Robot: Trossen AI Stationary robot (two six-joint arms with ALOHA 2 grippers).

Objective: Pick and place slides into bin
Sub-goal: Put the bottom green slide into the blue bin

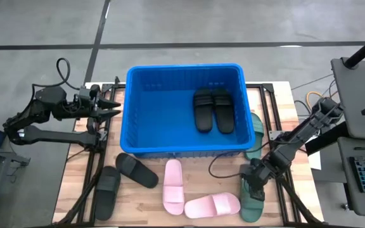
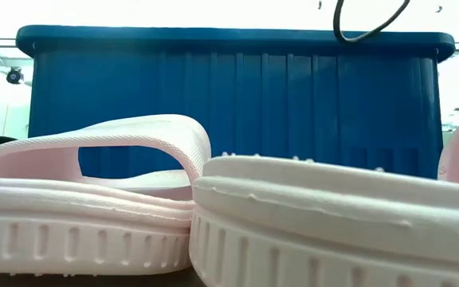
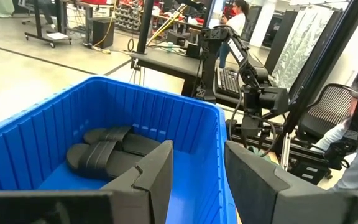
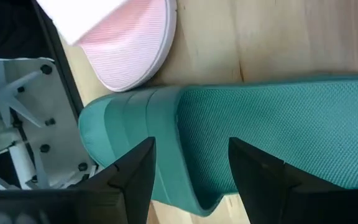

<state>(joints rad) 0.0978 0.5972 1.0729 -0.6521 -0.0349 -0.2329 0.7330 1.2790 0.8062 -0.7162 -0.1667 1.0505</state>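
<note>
The slides look like light, springy foam: they should give a little under pressure, spring back, and take a drop without harm, though the smooth moulded sides could slip out of a shallow pinch. The best hold is probably across the wide strap or over one side edge of the sole, where the fingers can close on something thin. The right tool hangs just over a dark green slide lying on the wooden surface near the blue bin's near-right corner; its jaws stand open, one on each side of the slide's edge in the right wrist view, with nothing gripped yet. A second green slide lies along the bin's right wall, partly tucked beside it. In front of the bin's near wall lie two pink slides, one upright-lengthwise and one crosswise just beside it, touching or nearly so, and two black slides sit off the bin's near-left corner, one further out. Inside the bin, a pair of black slides rests side by side on the floor toward the right wall, straps up; the remainder of the bin floor is bare. The left tool waits just outside the bin's left wall, jaws partly open and holding nothing.
</note>
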